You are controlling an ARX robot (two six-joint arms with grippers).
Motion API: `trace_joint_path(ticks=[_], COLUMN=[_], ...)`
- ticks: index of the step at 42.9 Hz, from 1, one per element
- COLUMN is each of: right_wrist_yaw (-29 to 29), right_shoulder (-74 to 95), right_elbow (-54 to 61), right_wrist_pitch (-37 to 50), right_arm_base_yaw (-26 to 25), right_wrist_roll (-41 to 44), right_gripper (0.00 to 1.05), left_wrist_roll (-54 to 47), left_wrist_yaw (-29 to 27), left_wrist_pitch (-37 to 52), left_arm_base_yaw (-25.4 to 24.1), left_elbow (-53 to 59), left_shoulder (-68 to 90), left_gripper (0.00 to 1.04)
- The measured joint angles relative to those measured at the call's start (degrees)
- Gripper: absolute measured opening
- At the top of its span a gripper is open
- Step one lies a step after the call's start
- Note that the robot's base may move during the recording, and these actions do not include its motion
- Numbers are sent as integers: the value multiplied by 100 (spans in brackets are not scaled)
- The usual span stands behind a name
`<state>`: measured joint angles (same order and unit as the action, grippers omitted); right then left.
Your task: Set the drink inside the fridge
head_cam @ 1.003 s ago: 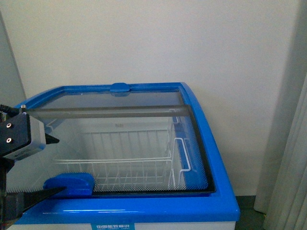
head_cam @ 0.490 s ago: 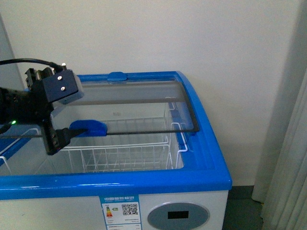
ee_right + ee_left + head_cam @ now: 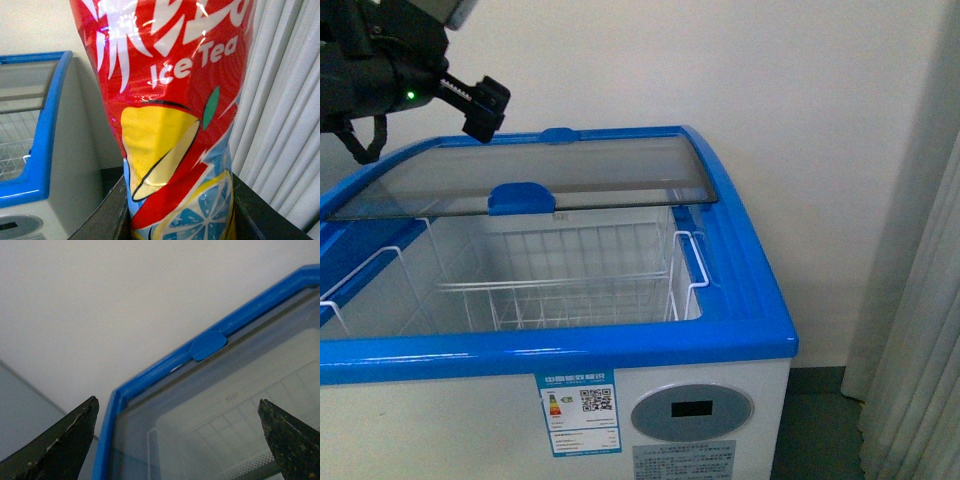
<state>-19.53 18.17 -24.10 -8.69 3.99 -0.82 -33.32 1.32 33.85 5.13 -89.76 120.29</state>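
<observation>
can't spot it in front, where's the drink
Only the right wrist view shows it: the drink is held in the right gripper, outside the fridge.

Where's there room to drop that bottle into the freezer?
Free: the opening between the fridge's front rim and the glass lid's handle edge, over an empty-looking wire basket. Blocked: the rear, under glass, with the left gripper above its left corner.

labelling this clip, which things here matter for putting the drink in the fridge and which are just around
Part of the job: drink, held in the right gripper; fridge; glass lid; wire basket inside; left gripper, open.
Just around: curtain; wall; energy label on the fridge front.
</observation>
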Motion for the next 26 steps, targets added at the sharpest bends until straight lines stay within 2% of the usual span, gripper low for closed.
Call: trace_joint_path(ticks=[4,7,12,20,24,26], right_wrist_yaw=[4,4,2,2,2,2], right_shoulder=[0,-2,0,-2,0,-2], right_elbow=[0,0,0,0,0,0], right_wrist_pitch=[0,0,0,0,0,0], right_arm_base_yaw=[0,0,0,0,0,0], right_wrist_roll=[0,0,0,0,0,0], right_gripper=[37,37,37,37,37,37], left_wrist_roll=[796,1814,3644,4916,5506,5744], left_wrist_yaw=[-146,-157,116,374,640,758], left_wrist_pitch=[-229,-684,-1108,-1775,-2844,-3357], left_arm_base_yaw=[-63,-168,-367,-452,-369,-323], left_elbow=[367,1001,2680,4933,6319,6642], left_shoulder=[-391,-1075,-2743,-5031,-6896,-7560], left_gripper=[97,97,97,97,97,97])
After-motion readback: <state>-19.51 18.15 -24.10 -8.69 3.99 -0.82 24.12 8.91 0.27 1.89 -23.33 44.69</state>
